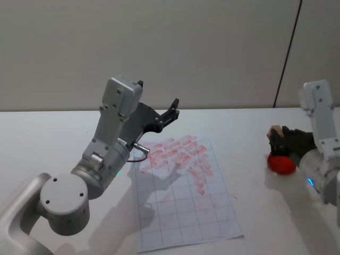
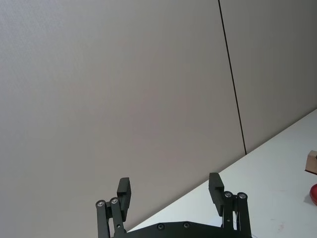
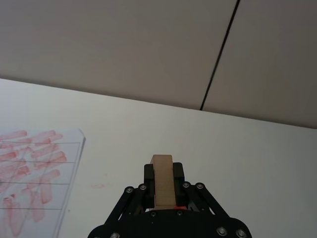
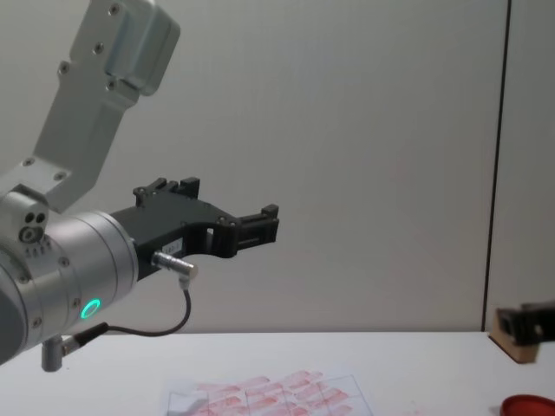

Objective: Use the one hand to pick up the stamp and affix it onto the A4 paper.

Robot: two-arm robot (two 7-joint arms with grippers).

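Right tool [image 3: 163, 191] clamps the stamp [image 3: 163, 179] above the red disc [image 1: 280, 163].

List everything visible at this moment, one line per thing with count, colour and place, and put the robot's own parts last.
A4 paper: one, white with a faint grid, red marks over its far cells, lying flat on the table in front of the robot.
Stamp: one, pale tan wooden block, clamped between the right gripper's fingers.
Red disc: one, red, on the table at the right, directly under the stamp.
Table: one, white.
Wall: one, grey-beige, with a dark vertical seam at the right.
Left gripper: one, black, raised above the paper's far left corner, open.
Right gripper: one, black, over the red disc, shut on the stamp.
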